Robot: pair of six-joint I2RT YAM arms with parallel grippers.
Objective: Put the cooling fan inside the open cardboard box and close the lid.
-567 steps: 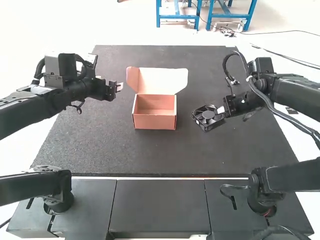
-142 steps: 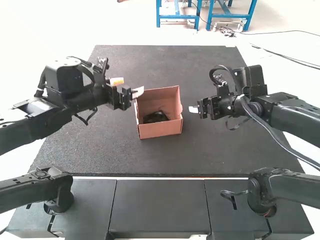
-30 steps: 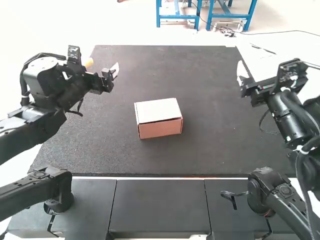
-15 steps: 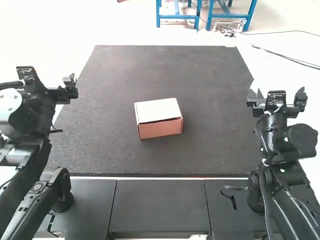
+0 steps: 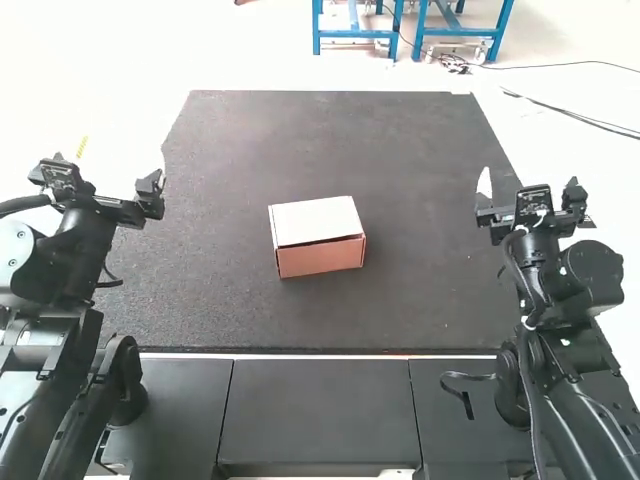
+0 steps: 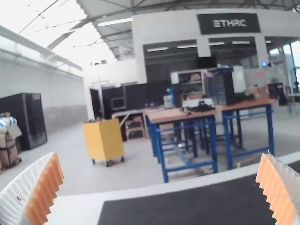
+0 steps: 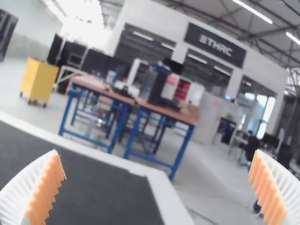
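Observation:
The cardboard box (image 5: 316, 235) sits in the middle of the black mat (image 5: 420, 150) with its lid folded flat and shut, so its inside is hidden. My left gripper (image 5: 104, 186) is raised off the mat's left edge, well away from the box, its fingers spread wide and holding nothing. My right gripper (image 5: 530, 204) hangs near the mat's right edge, likewise open and empty. In the left wrist view the white ribbed fingers (image 6: 41, 193) with orange pads stand far apart. The right wrist view has its fingers (image 7: 40, 193) just as widely parted, pointing out over the mat's far edge.
Both arm bases stand on the dark plate (image 5: 320, 410) in front of the mat. Bare mat lies all around the box.
The box, open with the fan inside 4.7 s ago, is closed. Over the last second both arms stayed at the mat's sides, edging slightly inward.

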